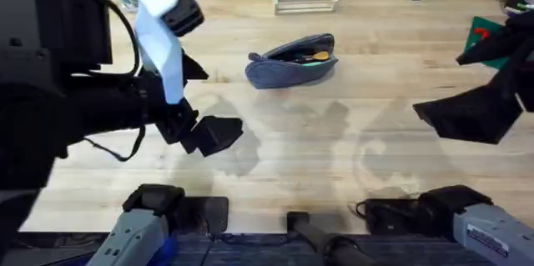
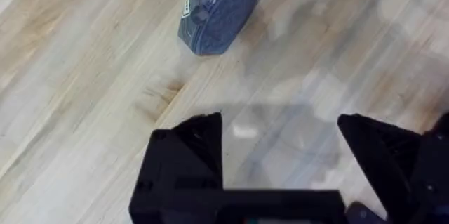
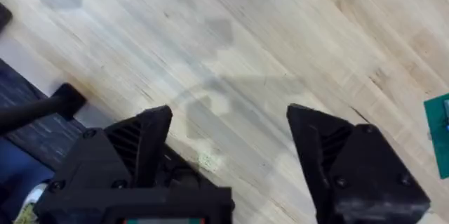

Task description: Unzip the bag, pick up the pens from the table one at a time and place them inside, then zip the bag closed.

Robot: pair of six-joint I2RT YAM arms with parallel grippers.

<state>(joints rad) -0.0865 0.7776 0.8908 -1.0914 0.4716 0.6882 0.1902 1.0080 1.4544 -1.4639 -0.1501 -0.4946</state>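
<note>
Bag [image 1: 292,61]: upper middle of the overhead frame, lying on the table [image 1: 334,158], zipper open along its top, colourful pen ends showing inside; upper middle of the left wrist view too, one rounded end nearest.
Pens: none loose on the bare wood; the ones visible sit inside the pouch.
Left gripper [image 1: 204,135]: lower left of centre, jaws spread wide, holding nothing, well apart from the bag.
Right gripper [image 3: 228,147]: fingers wide apart over bare planks, empty; arm at the right edge of the overhead frame.
Stage, judged: loading looks done, zipping closed remains.
Risk: light pouch sliding or twisting under a pull on the tab if the other claw does not pin it.
Risk: a protruding pen end jamming the slider.
Risk: small tab missed by a wide-open claw.
</note>
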